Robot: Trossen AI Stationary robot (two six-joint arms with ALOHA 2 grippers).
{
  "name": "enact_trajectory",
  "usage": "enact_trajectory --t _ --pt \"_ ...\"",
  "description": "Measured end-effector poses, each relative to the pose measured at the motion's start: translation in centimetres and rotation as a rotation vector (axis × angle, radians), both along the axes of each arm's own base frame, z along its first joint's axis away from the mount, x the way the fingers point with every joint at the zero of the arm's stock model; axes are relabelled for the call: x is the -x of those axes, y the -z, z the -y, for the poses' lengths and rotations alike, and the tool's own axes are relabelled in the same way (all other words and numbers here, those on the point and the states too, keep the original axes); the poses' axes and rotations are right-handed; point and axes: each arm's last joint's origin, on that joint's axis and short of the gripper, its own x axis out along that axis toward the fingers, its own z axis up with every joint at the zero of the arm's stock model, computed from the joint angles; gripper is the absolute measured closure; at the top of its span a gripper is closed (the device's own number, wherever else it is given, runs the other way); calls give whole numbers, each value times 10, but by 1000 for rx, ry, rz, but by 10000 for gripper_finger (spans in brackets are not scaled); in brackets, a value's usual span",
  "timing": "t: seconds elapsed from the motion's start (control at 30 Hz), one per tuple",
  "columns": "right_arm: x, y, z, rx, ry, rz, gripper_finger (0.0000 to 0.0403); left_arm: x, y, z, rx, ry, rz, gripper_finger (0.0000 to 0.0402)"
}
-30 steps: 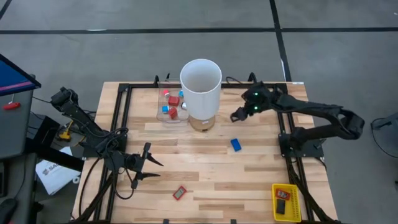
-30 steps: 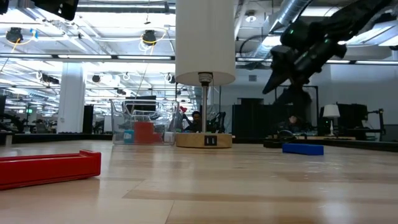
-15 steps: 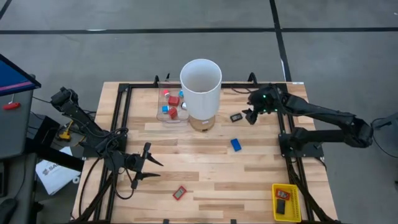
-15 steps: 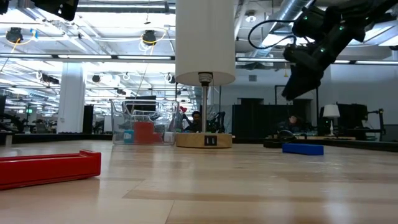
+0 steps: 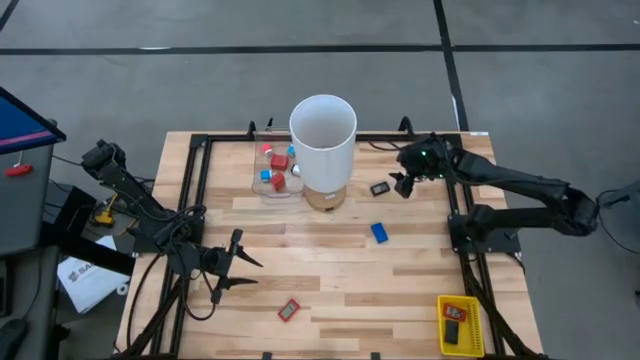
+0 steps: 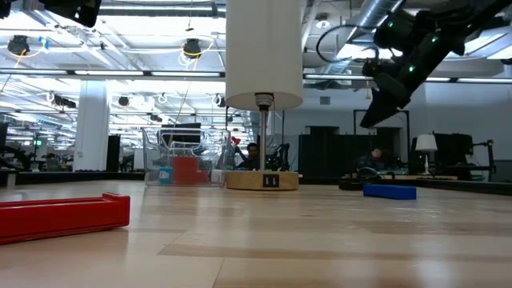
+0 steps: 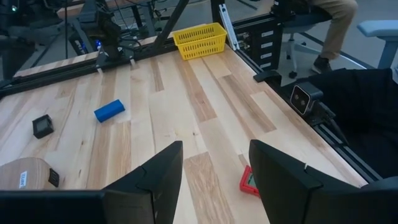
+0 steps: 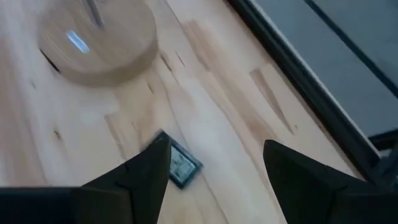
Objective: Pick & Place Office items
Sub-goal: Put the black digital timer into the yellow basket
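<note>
While the right tool [image 5: 402,184] hangs above the far right part of the wooden surface [image 5: 330,300], its two dark fingers stand spread and hold nothing, and the small black square item [image 5: 380,188] lies flat on the planks just beside it; the right wrist view shows that item [image 8: 179,163] partly behind one finger, so the tool appears positioned for a descent onto it. Nearby, a blue blocky item [image 5: 380,232] rests alone toward the middle of the surface, and a flat red rectangle with a dark centre [image 5: 289,311] lies near the front edge. Several red and blue pieces already sit inside the clear, straight-walled box [image 5: 262,187] at the far side, which suggests that it serves as the collecting container. Beside this box stands a tall white cylinder [image 5: 323,140] on a round wooden base, smooth and matt. A yellow mesh basket [image 5: 460,326] occupies the front right corner and holds a red and a dark piece. The left tool [image 5: 240,269] waits over the front left area, fingers parted and empty. The surface is pale, grained butcher-block framed by black rails.
</note>
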Motion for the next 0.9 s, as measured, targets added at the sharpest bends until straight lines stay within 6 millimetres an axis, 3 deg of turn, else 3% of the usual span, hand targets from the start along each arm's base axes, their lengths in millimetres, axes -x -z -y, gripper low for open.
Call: enact_trajectory --t 0.37,0.6,0.73,0.9 --pt "-21 48 12 -62 -135 -261 154 0 0 0 0 -1 -3 219" --pt "-36 76 2 -121 -238 -387 154 0 1 0 -3 -1 -7 219" --pt "-43 80 -7 -111 -309 -428 154 0 1 0 -3 -1 -7 219" --pt "-51 70 -7 -30 -335 -432 154 0 1 0 0 -2 -7 219"
